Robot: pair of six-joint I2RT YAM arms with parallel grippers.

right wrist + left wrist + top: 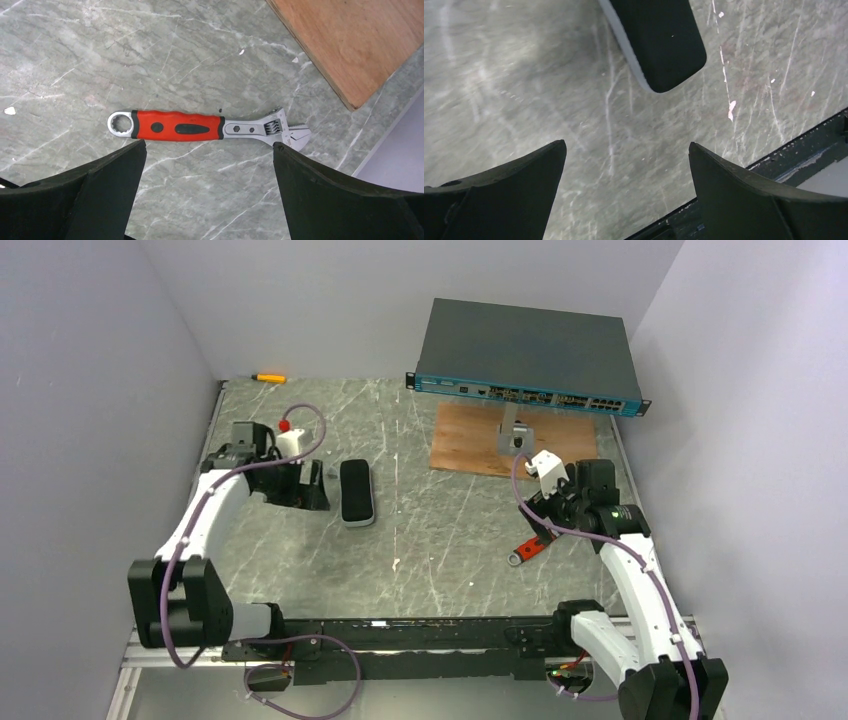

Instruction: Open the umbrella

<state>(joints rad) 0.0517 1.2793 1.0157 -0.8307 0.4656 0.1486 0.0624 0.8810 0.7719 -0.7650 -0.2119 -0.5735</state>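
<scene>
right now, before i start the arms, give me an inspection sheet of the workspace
surface: grey marbled table, scratched, small white flecks
job's things: umbrella folded shut, lying flat, untouched
clutter: red-handled wrench; wooden board; grey box with teal front; orange pen at the back edge
grippers: left gripper jaws open, empty; right gripper jaws open, empty, close to the wrench
cables: purple cable along each arm
surroundings: pale walls on three sides

pincer (626, 145): mine, both fingers spread wide, only table showing between them.
umbrella (664, 40): folded, black with a pale edge, lying beyond my fingertips, apart from them.
table (514, 75): grey, veined, scratched.
rail (809, 150): dark, crossing the lower right corner.
</scene>
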